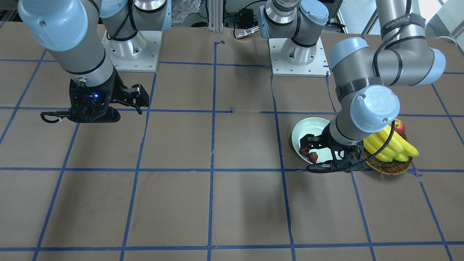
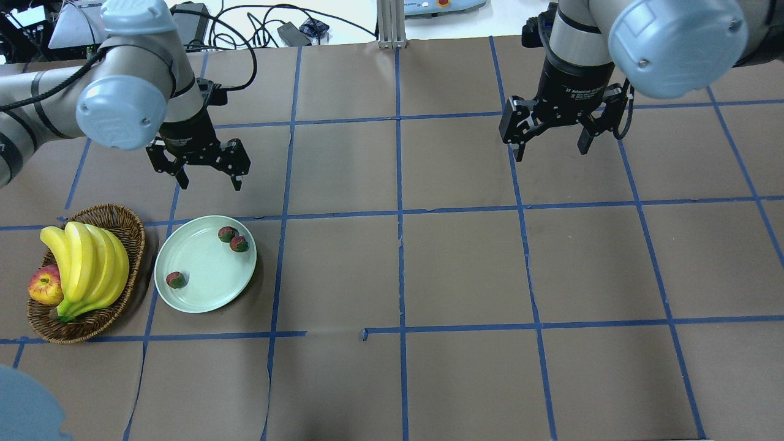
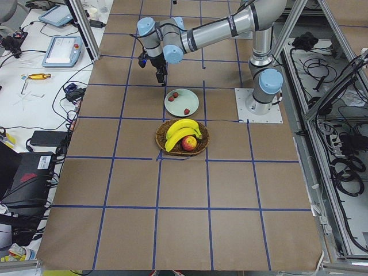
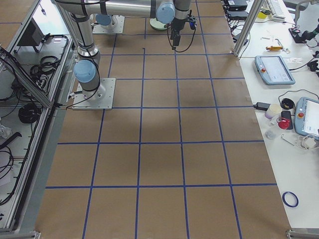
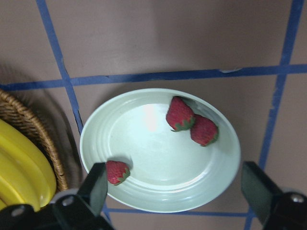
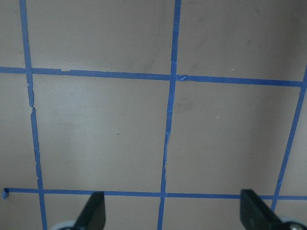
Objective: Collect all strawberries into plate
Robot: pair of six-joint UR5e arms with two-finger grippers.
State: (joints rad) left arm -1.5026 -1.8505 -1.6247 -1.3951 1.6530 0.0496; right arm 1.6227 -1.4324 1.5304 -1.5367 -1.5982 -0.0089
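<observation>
The pale green plate [image 2: 208, 278] lies on the table's left side and holds three strawberries: two touching at its far edge [image 2: 228, 233] [image 2: 239, 244] and one near its left rim [image 2: 176, 280]. The left wrist view shows the same plate [image 5: 153, 143] with the pair [image 5: 180, 114] [image 5: 204, 131] and the single one [image 5: 116, 172]. My left gripper [image 2: 210, 184] is open and empty, raised above the plate's far edge. My right gripper [image 2: 550, 153] is open and empty over bare table at the far right.
A brown wicker basket [image 2: 125, 222] with bananas [image 2: 86, 263] and a red-yellow apple [image 2: 44, 286] stands just left of the plate. Blue tape lines grid the brown table. The arm bases [image 1: 297, 54] stand at the robot's edge.
</observation>
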